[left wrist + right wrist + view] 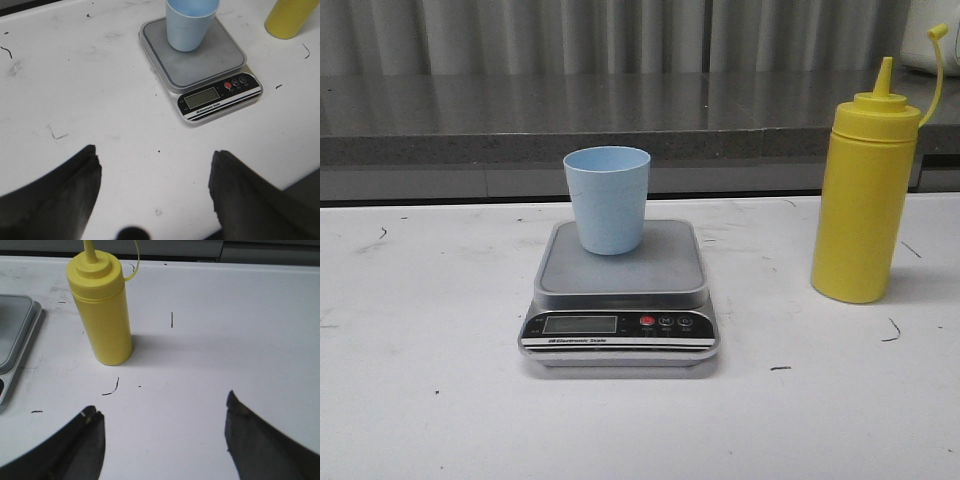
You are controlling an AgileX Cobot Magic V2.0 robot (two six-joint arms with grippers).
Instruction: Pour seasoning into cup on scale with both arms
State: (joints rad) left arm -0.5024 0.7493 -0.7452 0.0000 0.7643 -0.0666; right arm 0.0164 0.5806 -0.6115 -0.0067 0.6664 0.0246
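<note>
The pale blue cup stands upright on the silver-grey scale in the middle of the white table. The yellow seasoning bottle stands upright to the scale's right, its cap hanging off on a tether. Neither arm shows in the front view. In the left wrist view my left gripper is open over bare table, well short of the scale and cup. My right gripper is open too, with nothing between its fingers and the bottle standing some way ahead of it.
A grey ledge runs along the back of the table, with a white object on it at the far right. Small dark pen marks dot the white tabletop. The table's near edge shows by the left gripper's finger.
</note>
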